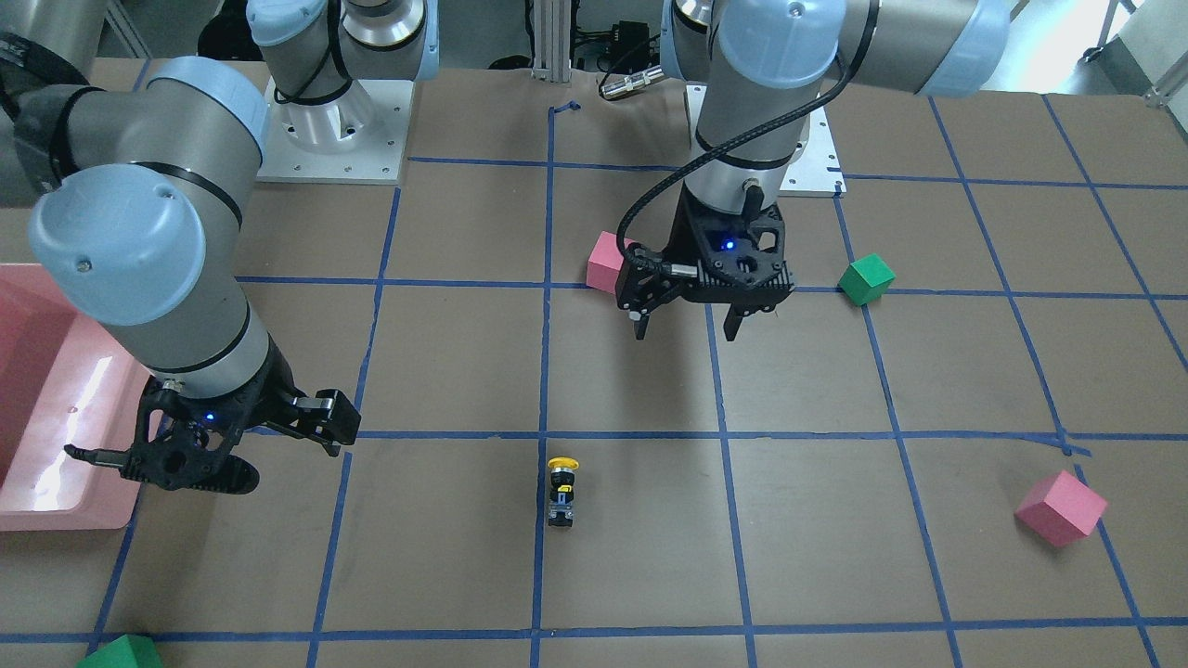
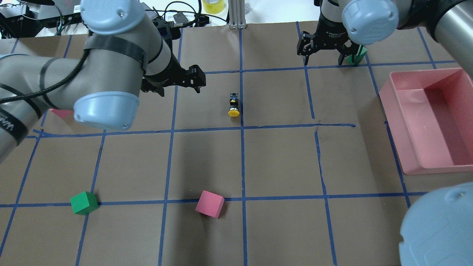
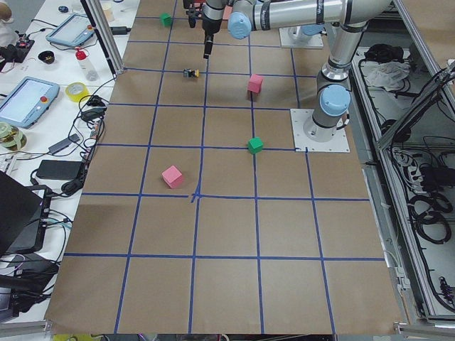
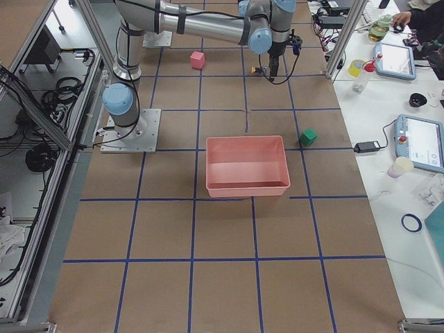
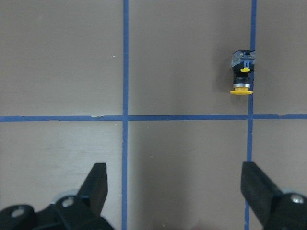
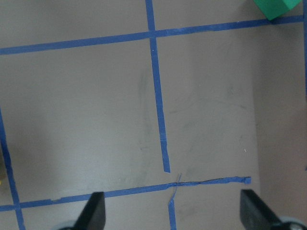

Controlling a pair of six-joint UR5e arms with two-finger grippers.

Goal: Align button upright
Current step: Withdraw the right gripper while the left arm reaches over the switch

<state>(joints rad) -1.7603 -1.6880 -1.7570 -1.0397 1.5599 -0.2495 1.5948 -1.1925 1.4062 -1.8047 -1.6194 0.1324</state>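
Yellow-capped black push-button switch lies on its side on the brown paper table, just beside a blue tape line, cap toward the robot. Right gripper hangs with jaws apart, empty. Farther back, left gripper hangs likewise, spread and empty.

My arms are silver-grey tubes with pale blue caps at the joints, each showing a small screw. Black bands ring them, and a black cable loops beside my left wrist. My jaws are matte black, their mounts lit by a blue light.
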